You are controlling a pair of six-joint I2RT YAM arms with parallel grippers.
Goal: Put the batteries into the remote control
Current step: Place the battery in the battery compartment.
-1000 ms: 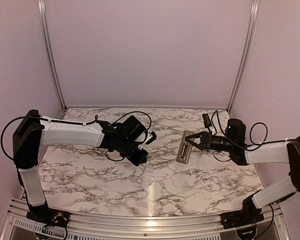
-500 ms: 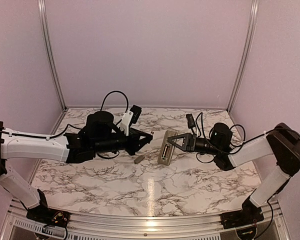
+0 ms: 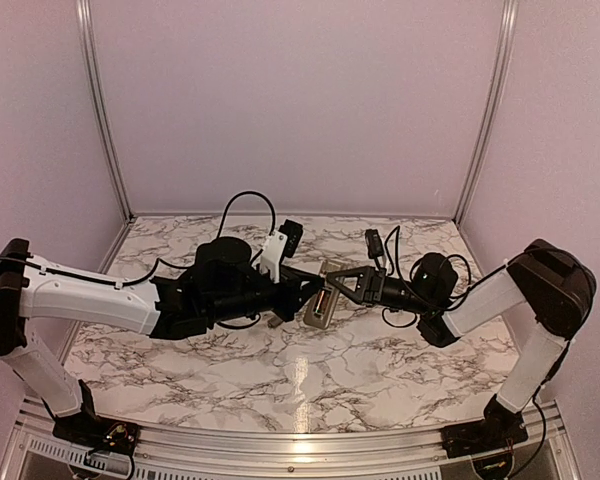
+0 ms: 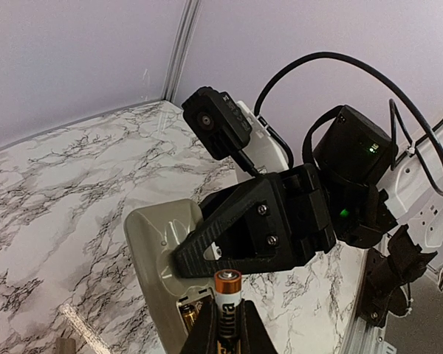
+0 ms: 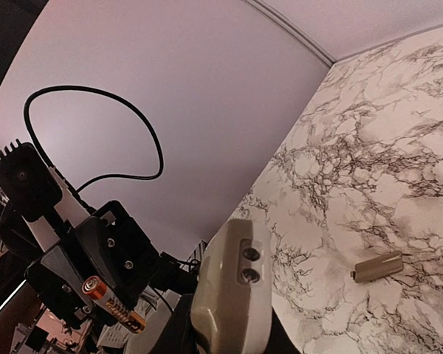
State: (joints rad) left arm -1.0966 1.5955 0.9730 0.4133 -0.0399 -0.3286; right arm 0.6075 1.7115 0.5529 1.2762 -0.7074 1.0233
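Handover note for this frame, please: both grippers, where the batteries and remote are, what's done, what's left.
Left gripper: shut on a battery, held close to the remote's open compartment.
Right gripper: shut on the remote control, lifted off the table, back side showing.
Done: cover is off, lying on the table; another battery seems already in the compartment.
Left: seat the held battery.

The table (image 3: 400, 370) has a white marble-patterned top veined in dark grey, and its glossy surface shows a pale streak of glare near the front middle. One small flat tan battery cover (image 5: 379, 266) lies directly on it, near the centre, flat on the marble and alone.
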